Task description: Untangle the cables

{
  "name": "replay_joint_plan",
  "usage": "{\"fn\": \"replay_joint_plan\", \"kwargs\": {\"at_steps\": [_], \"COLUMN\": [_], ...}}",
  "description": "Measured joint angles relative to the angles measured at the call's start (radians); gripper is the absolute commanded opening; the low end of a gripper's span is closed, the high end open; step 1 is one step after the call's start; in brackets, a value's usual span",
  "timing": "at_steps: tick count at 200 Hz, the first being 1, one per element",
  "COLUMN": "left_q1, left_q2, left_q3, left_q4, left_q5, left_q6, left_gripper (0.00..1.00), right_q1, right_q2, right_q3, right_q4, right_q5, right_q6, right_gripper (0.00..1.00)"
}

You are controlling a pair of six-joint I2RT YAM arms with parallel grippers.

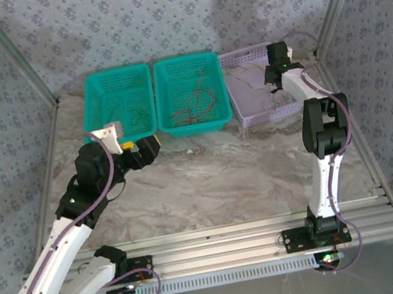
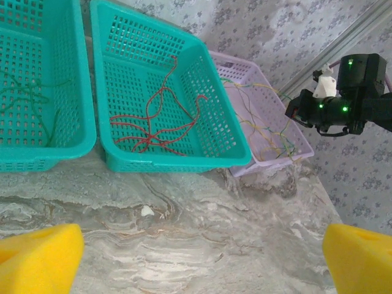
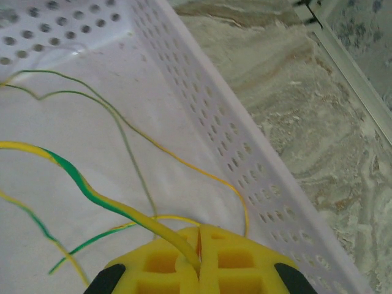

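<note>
Yellow foam pads of your right gripper [image 3: 199, 257] are pressed together at 6 o'clock of the right wrist view. They pinch one yellow-and-green cable [image 3: 92, 190] that runs off toward 9 o'clock, and the frame edge cuts the lower part of the pads. That gripper is above the lilac basket [image 3: 208, 122]. The thinner cables [image 3: 184, 162] loop over the basket floor with some of their ends out of frame, so you can't count them. From the top camera the gripper is tucked under its own wrist and the jaws are unreadable there.

Your left gripper [image 2: 199, 263] is spread wide, holding nothing, above the marble table [image 2: 184, 202]. Its pads are cropped to two corners at 7 and 5 o'clock of its wrist view.

The red cables [image 2: 153, 122] lie in the middle teal basket [image 2: 165, 160], at 12 o'clock from that gripper. They overlap, and you can't tell whether they're knotted. The green cables [image 2: 24, 98] are in the left teal basket [image 2: 37, 156] at 10 o'clock, cut by the frame and hard to trace, dark on teal. There's a white speck [image 2: 147, 211] on the table, too small to identify
</note>
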Motion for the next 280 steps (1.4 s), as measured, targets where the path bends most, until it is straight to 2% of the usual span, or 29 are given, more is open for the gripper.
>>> {"fn": "replay_joint_plan", "kwargs": {"at_steps": [28,49,69,90,116,143,184,208,219,226,229,253,280], "left_q1": [0.000,0.000,-0.001,-0.001,-0.001,-0.001,-0.004,-0.004,-0.004,-0.004,-0.004,-0.004,-0.003], "left_q2": [0.013,0.020,0.027,0.037,0.046,0.054,0.076,0.078,0.078,0.079,0.080,0.092,0.142], "left_q3": [0.000,0.000,0.000,0.000,0.000,0.000,0.000,0.000,0.000,0.000,0.001,0.018,0.084], "left_q4": [0.000,0.001,0.001,0.001,0.001,0.001,0.001,0.001,0.000,0.000,-0.001,-0.031,-0.096], "left_q5": [0.003,0.007,0.010,0.011,0.011,0.011,0.011,0.011,0.009,0.003,-0.002,-0.054,-0.144], "left_q6": [0.000,0.000,0.000,-0.004,-0.010,-0.011,-0.011,-0.011,-0.011,-0.011,-0.011,-0.010,-0.010], "left_gripper": [1.00,1.00,1.00,1.00,1.00,1.00,1.00,1.00,1.00,1.00,1.00,1.00,1.00], "right_q1": [-0.020,-0.016,-0.008,-0.003,-0.004,-0.003,0.007,0.012,0.017,0.019,0.021,0.046,0.106], "right_q2": [0.042,0.075,0.089,0.101,0.104,0.085,-0.071,-0.178,-0.244,-0.285,-0.304,-0.452,-0.546], "right_q3": [0.038,0.061,0.064,0.071,0.075,0.057,0.001,-0.010,-0.053,-0.093,-0.114,-0.284,-0.402], "right_q4": [-0.041,-0.052,-0.069,-0.094,-0.109,-0.084,-0.035,-0.015,0.011,0.031,0.042,0.102,0.151], "right_q5": [-0.016,-0.016,-0.016,-0.024,-0.042,-0.060,-0.069,-0.077,-0.083,-0.087,-0.092,-0.114,-0.124], "right_q6": [0.016,0.018,0.020,0.026,0.028,0.028,0.029,0.039,0.047,0.052,0.044,0.034,-0.019], "right_gripper": [0.00,0.07,0.21,0.31,0.51,0.60,0.67,0.74,0.82,0.97,1.00,1.00,1.00]}}
